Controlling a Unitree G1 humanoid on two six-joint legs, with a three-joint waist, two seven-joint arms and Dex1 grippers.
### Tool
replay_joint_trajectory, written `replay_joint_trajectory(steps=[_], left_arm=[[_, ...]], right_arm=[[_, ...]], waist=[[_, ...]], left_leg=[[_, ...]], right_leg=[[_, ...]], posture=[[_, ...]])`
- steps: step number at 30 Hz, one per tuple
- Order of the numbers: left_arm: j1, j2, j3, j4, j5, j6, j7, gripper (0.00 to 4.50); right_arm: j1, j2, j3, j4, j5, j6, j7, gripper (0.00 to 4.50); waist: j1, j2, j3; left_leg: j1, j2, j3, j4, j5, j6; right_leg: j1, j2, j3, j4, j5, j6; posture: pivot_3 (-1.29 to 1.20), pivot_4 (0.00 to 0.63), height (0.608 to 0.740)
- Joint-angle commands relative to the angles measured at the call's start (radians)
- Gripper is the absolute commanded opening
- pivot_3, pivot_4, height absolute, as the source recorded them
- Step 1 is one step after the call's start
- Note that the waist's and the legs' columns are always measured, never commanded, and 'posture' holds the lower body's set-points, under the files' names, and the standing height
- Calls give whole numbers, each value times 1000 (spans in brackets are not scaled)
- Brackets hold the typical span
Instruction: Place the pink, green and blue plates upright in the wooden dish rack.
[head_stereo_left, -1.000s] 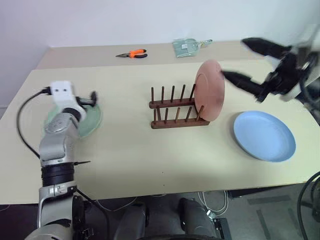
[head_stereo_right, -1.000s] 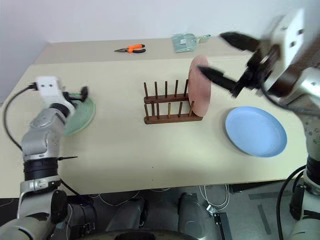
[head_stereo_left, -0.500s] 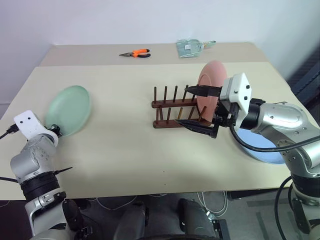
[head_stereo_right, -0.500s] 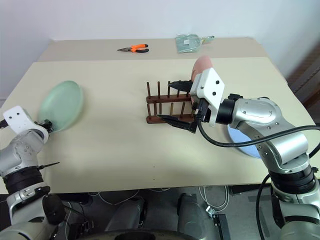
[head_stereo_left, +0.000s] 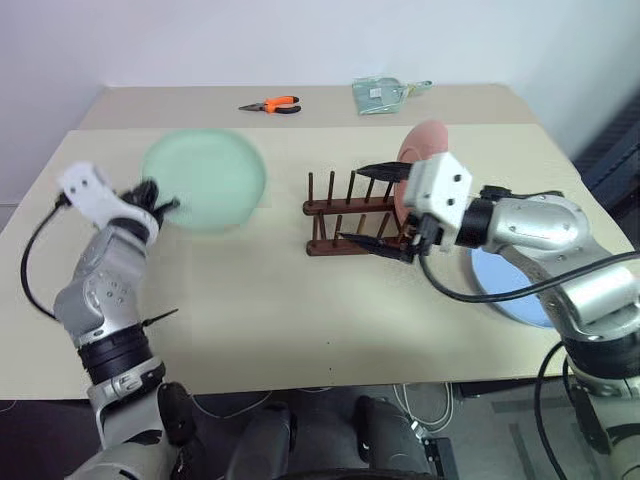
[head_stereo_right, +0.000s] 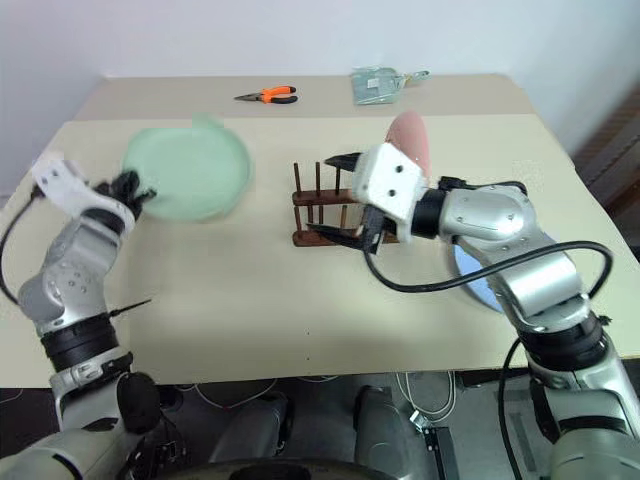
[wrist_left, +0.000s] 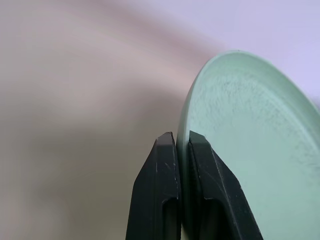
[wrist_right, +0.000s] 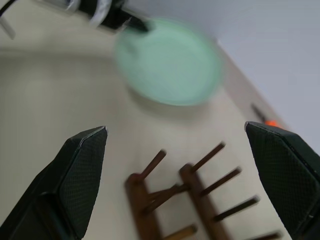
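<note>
One plate of three is racked, by the look of it. Nearest, the table's (head_stereo_left: 300, 340) front half lies bare between the arms, plenty of open room there. The left gripper (head_stereo_left: 150, 196) is clenched on the rim of the green plate (head_stereo_left: 205, 180), the two black fingers (wrist_left: 165, 200) pinching the edge between them, and the plate hangs in the air above the table's left side, well apart from the rack (head_stereo_left: 355, 218). The right gripper (head_stereo_left: 385, 210) stands wide and empty, one finger above the rack's pegs and one just in front of its near bar — whether either touches the wood I cannot tell. Behind that arm the blue plate (head_stereo_left: 510, 295) lies flat near the right front edge, partly hidden, not yet handled. The pink plate (head_stereo_left: 425, 150) stands upright at the rack's right end, so that step reads as done; green is in hand, blue is left.

For the green plate's way in, the left-hand slots look free, but the right gripper sits close over them and may need to clear. Farther back, orange pliers (head_stereo_left: 272, 104) and a small teal dustpan lie on the rear strip of the table, well out of the way.
</note>
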Motion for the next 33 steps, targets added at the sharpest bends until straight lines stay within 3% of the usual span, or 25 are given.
replay_joint_trajectory(steps=[1,8,9,11,17,18,20,25,30,33], left_arm=[[-43,-5,-122,-91,-19,-19,-55,59],[-77,-43,-243,-183,-56,35,-46,59],[-75,-46,-252,-191,-54,38,-42,20],[-69,-51,-255,-200,-63,50,-33,0],[-46,-42,-258,-200,-80,68,-36,0],[-47,-44,-249,-191,-88,69,-35,347],[-65,-53,-215,-167,-96,47,-14,1056],[-154,-26,-39,-44,-77,-106,102,3498],[-72,128,-100,46,63,-212,3,3498],[113,202,-265,-37,50,-213,-267,3498]], right_arm=[[-80,47,119,86,-215,-146,-23,4500],[-164,121,216,330,-515,-343,-122,4500],[-158,125,217,342,-535,-358,-122,4251],[-142,134,208,349,-560,-378,-122,3658],[-111,154,178,344,-601,-408,-125,619],[-108,154,175,343,-609,-418,-127,101],[-101,158,165,339,-624,-440,-136,0],[-77,203,63,272,-536,-404,-154,0],[-22,339,-152,77,-173,-97,-134,0],[6,478,-342,-76,193,238,-255,0]], waist=[[-2,0,0],[-7,0,0],[-7,0,0],[-7,0,0],[-10,0,0],[-13,0,0],[-15,0,0],[-21,0,0],[-24,1,0],[-17,1,0]], left_leg=[[0,0,1,0,0,0],[0,0,0,-1,1,-2],[0,0,0,-1,1,-2],[0,0,0,-1,1,-2],[0,0,0,-1,1,-1],[0,0,0,-1,1,-1],[0,0,-1,-1,1,-1],[0,0,-2,-1,1,-1],[2,1,-2,-4,3,-4],[1,1,-3,-4,1,-1]], right_leg=[[0,0,0,0,0,0],[-1,1,1,0,2,-3],[-1,1,1,0,2,-3],[-1,1,1,0,2,-3],[-1,1,1,0,2,-3],[-1,1,1,0,2,-3],[-1,1,1,0,2,-3],[0,2,0,0,2,-3],[-1,4,2,1,2,-3],[-1,3,2,0,2,-4]], posture=[[0,150,740],[0,150,740],[0,150,740],[0,150,740],[0,150,740],[0,150,740],[0,150,740],[0,150,740],[0,150,740],[0,150,740]])
